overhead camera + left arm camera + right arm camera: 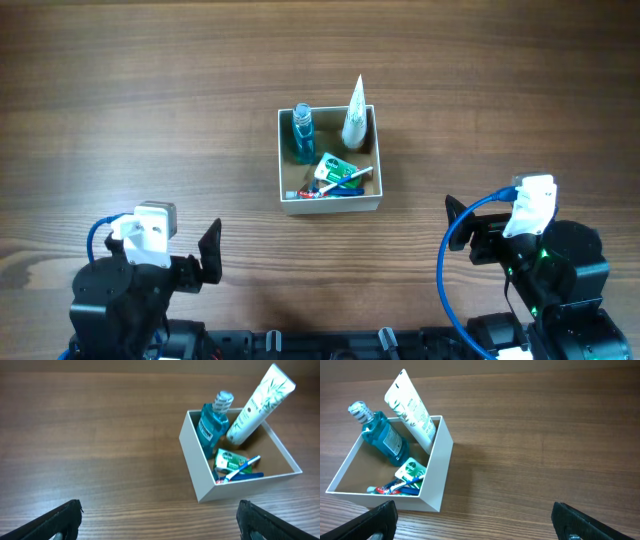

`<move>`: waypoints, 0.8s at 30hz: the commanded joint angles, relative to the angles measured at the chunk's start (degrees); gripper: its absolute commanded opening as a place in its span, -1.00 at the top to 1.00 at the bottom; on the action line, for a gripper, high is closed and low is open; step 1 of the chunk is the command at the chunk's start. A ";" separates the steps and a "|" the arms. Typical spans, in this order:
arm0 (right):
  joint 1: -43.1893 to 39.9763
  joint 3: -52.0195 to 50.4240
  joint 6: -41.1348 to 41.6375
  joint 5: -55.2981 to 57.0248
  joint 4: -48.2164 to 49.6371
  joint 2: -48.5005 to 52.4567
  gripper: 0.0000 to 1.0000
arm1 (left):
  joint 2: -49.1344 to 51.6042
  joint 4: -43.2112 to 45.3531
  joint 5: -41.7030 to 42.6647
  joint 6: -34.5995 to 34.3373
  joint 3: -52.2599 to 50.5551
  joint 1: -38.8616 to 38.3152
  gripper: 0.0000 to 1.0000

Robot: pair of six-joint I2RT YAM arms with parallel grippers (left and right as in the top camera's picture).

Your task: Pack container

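The container is a small white-walled box with a tan inside, at the table's middle. It holds a blue mouthwash bottle, a white tube leaning on the far right corner, a green and white packet and toothbrushes. The container also shows in the left wrist view and the right wrist view. My left gripper is open and empty, near the front left edge. My right gripper is open and empty, at the front right.
The table is brown wood grain. Blue cables loop beside the right arm base, and another blue cable by the left arm.
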 commanded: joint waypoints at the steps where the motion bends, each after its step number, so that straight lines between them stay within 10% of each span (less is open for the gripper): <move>1: 0.09 -0.35 1.05 0.98 0.13 0.02 -1.00 | -0.31 -1.42 1.31 -0.72 -0.31 0.46 -1.00; 14: -0.13 -15.76 0.87 2.38 4.22 -26.53 -0.99 | -0.31 -2.91 1.31 -0.72 -0.31 0.46 -1.00; 24: -0.63 -43.54 -0.83 2.01 53.79 -27.39 -1.00 | -0.31 -2.93 1.31 -0.72 -0.31 0.46 -1.00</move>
